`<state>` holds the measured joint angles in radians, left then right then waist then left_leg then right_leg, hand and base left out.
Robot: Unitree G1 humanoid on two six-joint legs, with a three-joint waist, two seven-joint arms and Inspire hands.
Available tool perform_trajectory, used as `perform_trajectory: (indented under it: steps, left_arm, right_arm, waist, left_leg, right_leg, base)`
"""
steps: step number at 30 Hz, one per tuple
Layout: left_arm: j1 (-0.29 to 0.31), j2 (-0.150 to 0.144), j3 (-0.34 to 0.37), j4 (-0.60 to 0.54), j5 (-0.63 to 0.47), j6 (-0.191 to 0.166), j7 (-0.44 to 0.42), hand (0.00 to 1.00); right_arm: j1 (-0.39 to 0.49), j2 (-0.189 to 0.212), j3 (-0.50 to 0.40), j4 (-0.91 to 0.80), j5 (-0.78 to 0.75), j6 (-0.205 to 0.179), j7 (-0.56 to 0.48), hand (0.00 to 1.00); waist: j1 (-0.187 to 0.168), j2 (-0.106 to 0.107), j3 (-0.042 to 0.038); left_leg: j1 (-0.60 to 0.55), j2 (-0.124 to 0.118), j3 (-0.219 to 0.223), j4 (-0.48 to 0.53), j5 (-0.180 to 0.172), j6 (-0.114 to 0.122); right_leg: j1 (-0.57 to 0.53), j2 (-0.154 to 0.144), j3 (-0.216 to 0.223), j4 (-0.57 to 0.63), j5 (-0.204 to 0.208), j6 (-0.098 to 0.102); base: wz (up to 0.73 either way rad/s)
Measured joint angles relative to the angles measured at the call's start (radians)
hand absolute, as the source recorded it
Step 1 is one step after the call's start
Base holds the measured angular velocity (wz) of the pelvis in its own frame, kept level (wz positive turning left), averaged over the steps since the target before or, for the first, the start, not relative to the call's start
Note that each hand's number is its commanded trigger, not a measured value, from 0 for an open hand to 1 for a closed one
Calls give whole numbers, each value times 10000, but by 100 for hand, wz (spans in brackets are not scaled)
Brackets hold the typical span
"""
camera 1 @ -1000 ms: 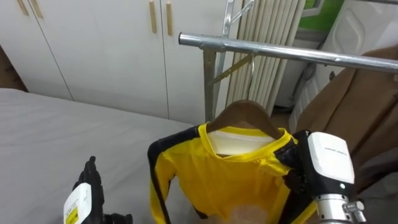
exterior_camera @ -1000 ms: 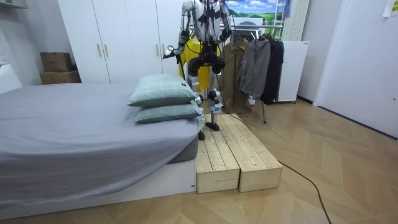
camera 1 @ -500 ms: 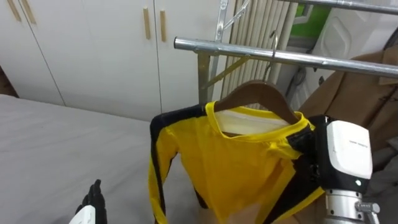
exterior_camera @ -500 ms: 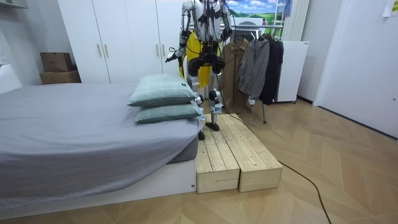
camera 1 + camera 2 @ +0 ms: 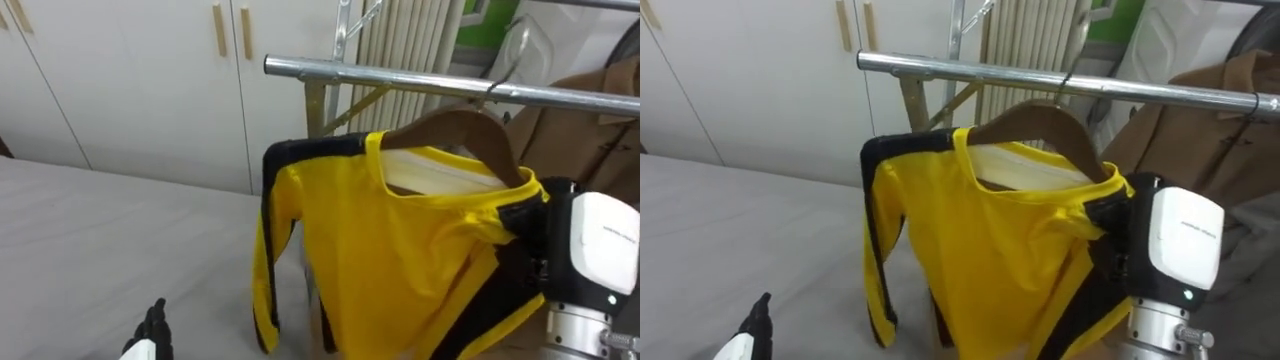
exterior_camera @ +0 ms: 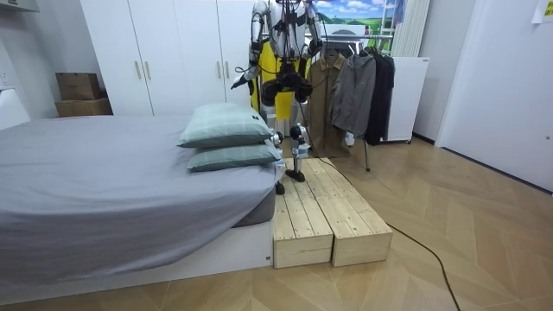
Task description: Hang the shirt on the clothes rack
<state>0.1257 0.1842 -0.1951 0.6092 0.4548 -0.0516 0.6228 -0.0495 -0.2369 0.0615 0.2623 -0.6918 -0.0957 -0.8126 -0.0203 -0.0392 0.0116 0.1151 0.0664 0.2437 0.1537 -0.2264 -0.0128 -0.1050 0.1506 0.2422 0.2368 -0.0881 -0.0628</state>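
A yellow shirt with black trim (image 5: 390, 250) hangs on a wooden hanger (image 5: 460, 125). Its metal hook (image 5: 492, 88) is up at the metal clothes rail (image 5: 400, 78); whether it rests over the rail I cannot tell. My right hand (image 5: 520, 225) is at the hanger's right shoulder, dark fingers curled on it under the cloth, and holds the shirt up. My left hand (image 5: 152, 335) shows low at the left over the bed with straight fingers, holding nothing. In the room view I stand at the rack with the shirt (image 6: 270, 60) raised.
A brown coat (image 5: 590, 110) hangs on the rail just right of the hook. Behind the rail are white wardrobe doors (image 5: 130, 80) and a radiator (image 5: 405, 40). The grey bed (image 5: 100, 250) lies at my left. I stand on a wooden platform (image 6: 320, 207).
The right hand has raised the hanger and shirt and carried them right, bringing the hook up to the rail. The left hand has dropped toward the picture's bottom edge.
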Motion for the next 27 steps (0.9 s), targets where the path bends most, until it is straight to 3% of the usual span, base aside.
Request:
perform_trajectory:
  steps: [3,10,16,20,27]
  left_arm:
    - [30,18,89,-8,-15,0,-22,0]
    - [40,17,160,222,27,-226,-80,0]
    - [87,17,231,447,329,-212,-452,0]
    - [77,-2,460,662,627,-197,-694,0]
    - [-32,-18,644,659,689,-84,-1151,0]
  right_arm:
    - [3,-17,-78,3,1383,10,479,100]
    - [-13,-59,-89,12,2550,16,1131,100]
    - [-131,-382,-186,104,3055,94,1789,100]
    - [-544,-541,-203,438,3743,347,2875,100]
    - [-1342,-811,-202,1133,3569,540,4055,100]
  waist:
    - [-22,2,1]
    - [9,-93,7]
    - [45,-327,109]
    - [48,-459,69]
    - [244,-476,65]
  left_leg:
    - [26,21,37,-7,0,0]
    - [38,86,68,-10,13,-27]
    - [-1,103,66,-17,32,-59]
    - [13,98,69,-17,32,-59]
    - [-2,102,50,-16,32,-59]
  right_leg:
    - [21,25,22,36,14,-18]
    - [10,98,45,9,28,-73]
    - [-11,89,53,-10,42,-104]
    - [-11,108,65,-10,51,-104]
    - [-4,72,-17,22,63,-102]
  base:
    - [-2]
    - [-2]
    - [0]
    - [0]
    - [2]
